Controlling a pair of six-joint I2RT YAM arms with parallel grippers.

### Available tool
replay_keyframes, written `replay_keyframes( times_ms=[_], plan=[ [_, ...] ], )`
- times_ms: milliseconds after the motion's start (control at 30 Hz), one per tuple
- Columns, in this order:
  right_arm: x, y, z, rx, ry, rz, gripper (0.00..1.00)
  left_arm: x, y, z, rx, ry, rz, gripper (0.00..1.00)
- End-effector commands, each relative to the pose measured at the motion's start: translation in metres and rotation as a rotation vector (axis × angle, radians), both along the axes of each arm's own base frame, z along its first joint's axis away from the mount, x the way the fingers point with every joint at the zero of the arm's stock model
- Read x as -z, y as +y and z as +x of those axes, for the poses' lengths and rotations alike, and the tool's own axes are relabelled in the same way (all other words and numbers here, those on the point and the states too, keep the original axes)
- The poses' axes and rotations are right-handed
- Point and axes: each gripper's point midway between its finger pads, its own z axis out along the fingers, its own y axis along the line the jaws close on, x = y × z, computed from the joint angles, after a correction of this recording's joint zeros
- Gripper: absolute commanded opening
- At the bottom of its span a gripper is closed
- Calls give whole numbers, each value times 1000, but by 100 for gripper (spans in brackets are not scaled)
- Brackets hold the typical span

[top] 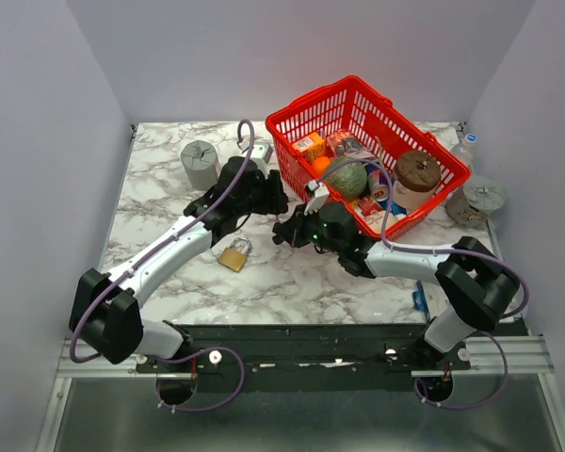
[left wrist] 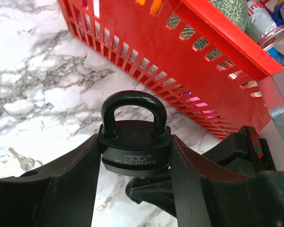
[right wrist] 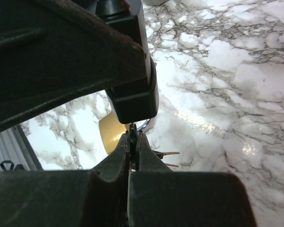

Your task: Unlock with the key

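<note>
Marble bench (top: 160, 179). Left jaws half-open, clamp black padlock (left wrist: 134, 142) steady beside red basket (top: 297, 141); right jaws pinched shut on key (right wrist: 134, 130) beneath padlock, apparently lining up keyhole.

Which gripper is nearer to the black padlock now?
Left. The left gripper clamps the black padlock between its fingers; the right gripper is shut just under the padlock's body, not holding it.
</note>
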Motion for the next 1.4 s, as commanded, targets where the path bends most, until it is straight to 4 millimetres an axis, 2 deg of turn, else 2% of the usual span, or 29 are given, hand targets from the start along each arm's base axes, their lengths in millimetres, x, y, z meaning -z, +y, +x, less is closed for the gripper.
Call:
replay_keyframes(
  times_ms=[0,67,133,233,267,300,400,433,467,500,533,600,667,800,867,933,967,1000,1033,1067,1100,1133,1167,1200,1267,1300,1367],
  plan=[
    [-87,5,-1,46,-136,221,1,43,25,-26,-137,173,5,0],
    [-64,5,-21,11,-71,193,1,39,27,-24,-172,165,-17,0],
    [-52,7,-39,-15,-22,186,1,37,29,-23,-203,167,-36,0],
    [-24,11,-78,-102,73,161,1,32,34,-21,-244,166,-42,0],
    [-23,11,-89,-128,89,164,1,34,37,-21,-262,171,-30,0],
    [-7,10,-107,-154,129,140,1,32,39,-20,-274,168,-25,0],
    [7,5,-139,-201,180,129,1,31,48,-20,-321,165,-14,0],
    [22,-4,-147,-202,208,108,1,32,50,-20,-333,167,-9,0],
    [24,-10,-152,-202,217,113,1,34,53,-21,-347,171,-3,0],
    [19,-15,-155,-197,219,142,1,37,56,-22,-358,177,4,0],
    [27,-24,-159,-188,224,137,1,39,56,-23,-364,181,4,0],
    [20,-31,-157,-163,203,155,1,47,56,-25,-373,198,0,0],
    [27,-40,-159,-148,201,143,1,53,55,-26,-378,218,2,0],
    [20,-53,-154,-94,180,176,1,71,50,-34,-377,266,32,0],
    [10,-60,-151,-69,145,190,1,86,51,-38,-387,294,88,0],
    [7,-68,-146,-46,120,179,1,93,44,-44,-374,304,125,0],
    [-4,-73,-143,-31,96,201,1,105,47,-47,-384,327,181,0],
    [-9,-79,-137,-8,73,206,1,104,43,-47,-382,322,207,0],
    [-5,-85,-136,10,72,186,1,107,37,-52,-360,320,250,0],
    [-19,-94,-131,45,34,214,1,121,46,-59,-375,337,366,0],
    [-23,-100,-127,66,5,205,1,113,41,-54,-378,315,398,0],
    [-20,-107,-126,85,-1,178,1,113,33,-61,-356,303,452,0],
    [-25,-114,-122,121,-24,177,1,121,41,-68,-367,323,548,0],
    [-36,-121,-121,134,-59,196,1,112,40,-61,-389,288,573,0],
    [-38,-130,-121,157,-73,183,1,115,37,-66,-376,296,632,0],
    [-46,-136,-121,172,-96,201,1,109,34,-63,-381,280,638,0],
    [-43,-142,-121,185,-99,193,1,111,36,-70,-376,280,715,0]
  ],
)
